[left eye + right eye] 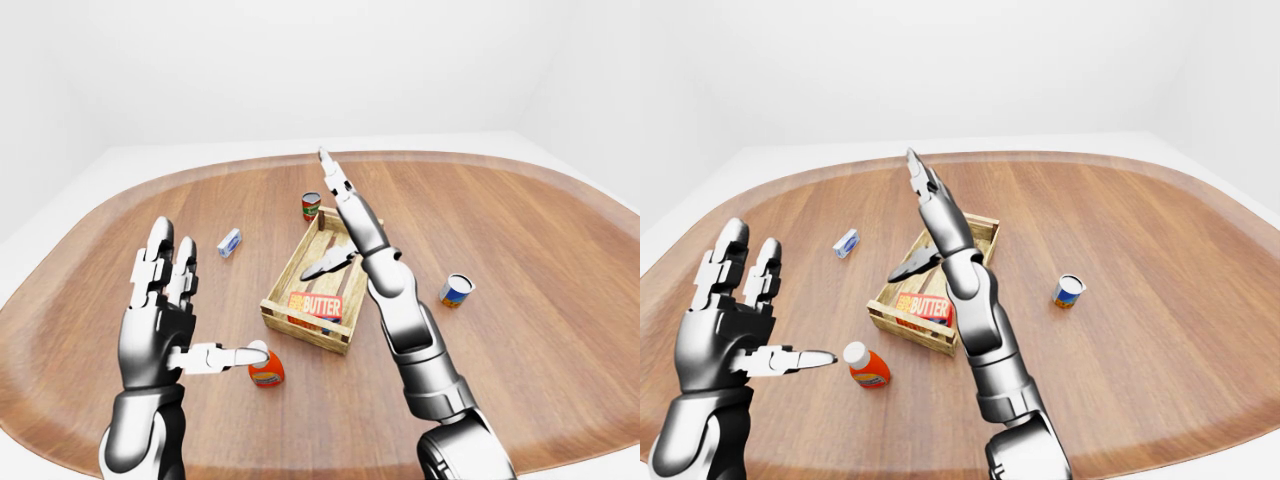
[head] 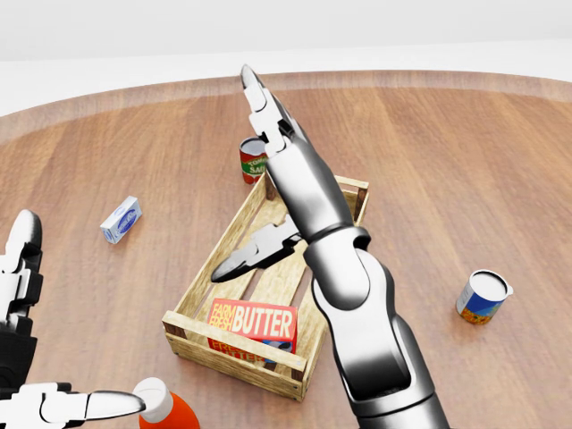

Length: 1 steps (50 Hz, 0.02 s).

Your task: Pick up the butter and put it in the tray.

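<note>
Inside the tray [image 2: 204, 284] lies the butter [image 2: 254, 322], so placing looks done; both right hand [image 2: 284, 179] and left hand [image 1: 165, 300] are spread wide, holding nothing, needing only withdrawal.

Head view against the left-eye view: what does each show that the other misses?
Only the head view makes the red can's label and the butter box lettering large and legible. Only the left-eye view shows the whole left hand with fingers spread, the orange bottle entire, and the table's full rim. Both show the open right hand raised above the crate, the butter lying inside, and the blue can.
</note>
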{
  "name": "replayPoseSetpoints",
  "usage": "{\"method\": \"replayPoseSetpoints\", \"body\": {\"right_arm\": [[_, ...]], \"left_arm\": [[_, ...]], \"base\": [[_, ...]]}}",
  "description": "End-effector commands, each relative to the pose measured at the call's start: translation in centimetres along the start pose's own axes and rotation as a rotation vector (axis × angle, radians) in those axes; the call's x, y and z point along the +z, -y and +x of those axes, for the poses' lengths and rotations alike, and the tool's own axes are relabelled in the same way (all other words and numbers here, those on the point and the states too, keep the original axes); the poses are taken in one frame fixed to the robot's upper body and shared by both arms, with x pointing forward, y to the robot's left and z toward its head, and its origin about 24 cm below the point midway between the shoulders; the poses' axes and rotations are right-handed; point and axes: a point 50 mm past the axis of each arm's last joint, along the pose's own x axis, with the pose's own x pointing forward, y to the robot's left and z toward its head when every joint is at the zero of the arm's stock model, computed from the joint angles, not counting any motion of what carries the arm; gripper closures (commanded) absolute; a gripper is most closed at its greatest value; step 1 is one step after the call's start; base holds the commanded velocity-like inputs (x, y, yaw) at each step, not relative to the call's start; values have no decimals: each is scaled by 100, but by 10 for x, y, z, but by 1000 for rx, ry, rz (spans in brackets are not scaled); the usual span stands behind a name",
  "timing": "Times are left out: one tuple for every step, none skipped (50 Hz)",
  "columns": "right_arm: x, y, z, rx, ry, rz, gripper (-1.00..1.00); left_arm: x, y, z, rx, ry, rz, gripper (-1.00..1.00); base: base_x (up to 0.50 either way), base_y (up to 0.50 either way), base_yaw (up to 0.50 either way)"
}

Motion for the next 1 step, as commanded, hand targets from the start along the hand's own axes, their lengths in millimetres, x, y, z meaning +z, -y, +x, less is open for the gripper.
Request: {"method": "replayPoseSetpoints", "body": {"right_arm": [[18, 15, -28, -80, 96, 21, -100]], "left_arm": [[1, 0, -1, -2, 2, 1, -100]], "base": [[0, 0, 0]]}}
